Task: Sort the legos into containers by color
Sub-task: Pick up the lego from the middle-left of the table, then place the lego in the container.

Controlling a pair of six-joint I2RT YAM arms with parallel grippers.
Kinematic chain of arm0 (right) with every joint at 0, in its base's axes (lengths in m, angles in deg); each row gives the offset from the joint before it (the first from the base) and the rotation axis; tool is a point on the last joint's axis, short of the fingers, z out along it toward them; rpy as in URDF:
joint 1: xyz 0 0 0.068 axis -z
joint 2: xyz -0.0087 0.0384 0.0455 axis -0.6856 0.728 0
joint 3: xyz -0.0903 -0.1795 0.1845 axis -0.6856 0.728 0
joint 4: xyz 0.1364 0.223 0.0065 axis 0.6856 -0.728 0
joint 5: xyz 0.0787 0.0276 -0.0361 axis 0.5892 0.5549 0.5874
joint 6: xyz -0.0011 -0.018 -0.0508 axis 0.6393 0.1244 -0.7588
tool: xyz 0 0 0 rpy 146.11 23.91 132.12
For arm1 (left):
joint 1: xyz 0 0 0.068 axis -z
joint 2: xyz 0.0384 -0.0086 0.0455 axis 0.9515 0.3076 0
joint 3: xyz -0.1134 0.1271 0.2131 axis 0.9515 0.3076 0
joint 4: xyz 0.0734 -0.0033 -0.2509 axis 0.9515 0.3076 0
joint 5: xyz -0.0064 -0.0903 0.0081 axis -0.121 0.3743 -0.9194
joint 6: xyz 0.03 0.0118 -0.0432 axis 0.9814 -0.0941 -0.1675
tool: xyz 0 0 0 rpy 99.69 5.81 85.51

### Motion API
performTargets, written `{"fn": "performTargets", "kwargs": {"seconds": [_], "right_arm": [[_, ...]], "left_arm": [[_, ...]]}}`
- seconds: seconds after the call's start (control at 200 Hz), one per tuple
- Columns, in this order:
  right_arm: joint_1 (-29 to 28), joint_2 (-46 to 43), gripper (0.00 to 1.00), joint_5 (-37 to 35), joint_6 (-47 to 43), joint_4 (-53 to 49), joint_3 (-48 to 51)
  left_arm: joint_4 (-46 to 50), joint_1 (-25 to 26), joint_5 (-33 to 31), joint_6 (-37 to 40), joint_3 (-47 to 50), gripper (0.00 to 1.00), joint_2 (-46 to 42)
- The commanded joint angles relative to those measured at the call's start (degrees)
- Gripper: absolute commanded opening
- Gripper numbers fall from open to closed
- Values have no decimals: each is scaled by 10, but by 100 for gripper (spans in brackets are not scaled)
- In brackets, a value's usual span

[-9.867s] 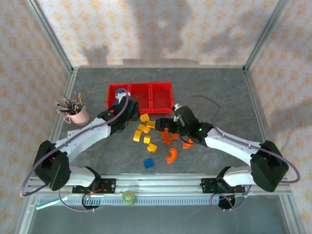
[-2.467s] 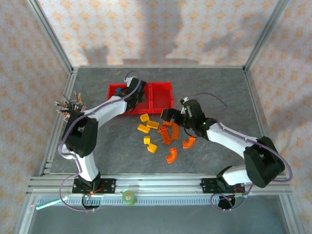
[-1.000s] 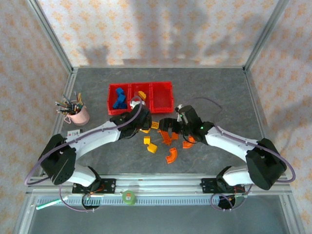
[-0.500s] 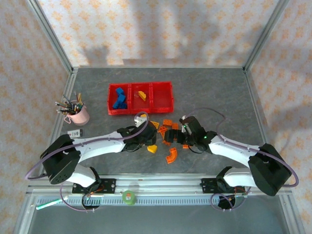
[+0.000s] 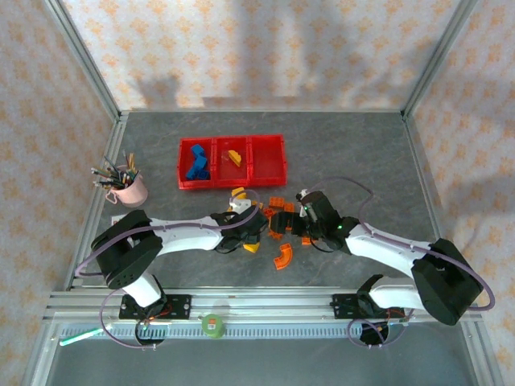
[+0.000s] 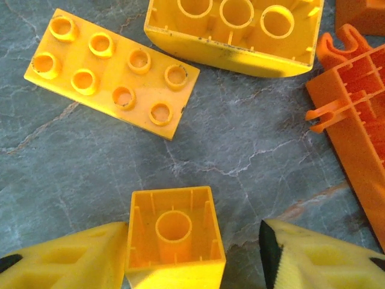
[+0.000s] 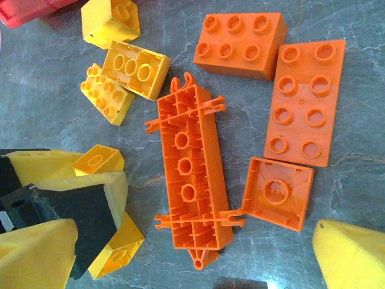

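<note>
I'm picking a yellow one. My left gripper (image 6: 192,236) is open around the small yellow brick (image 6: 173,229), bottom middle of its wrist view. Next I should squeeze, then carry it to the middle bin of the red tray (image 5: 268,165). My right gripper (image 7: 192,259) hangs open over orange bricks (image 7: 240,45).

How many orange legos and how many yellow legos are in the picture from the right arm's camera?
Orange legos: 4
Yellow legos: 5
Total: 9
</note>
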Motion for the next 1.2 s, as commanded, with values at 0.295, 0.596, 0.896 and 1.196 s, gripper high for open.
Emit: {"fn": "performTargets", "kwargs": {"seconds": [0.295,0.596,0.896,1.196], "right_arm": [[-2,-7,100,6,-5,21,-1],[-2,-16,100,8,1,25,-9],[-2,-15,100,12,5,20,-49],[2,11,100,-1,20,21,-93]], "left_arm": [[-16,3,-28,-11,6,41,2],[-12,3,-29,-13,24,33,-48],[24,2,-79,-2,20,32,-139],[32,-72,-110,53,-42,32,-171]]}}
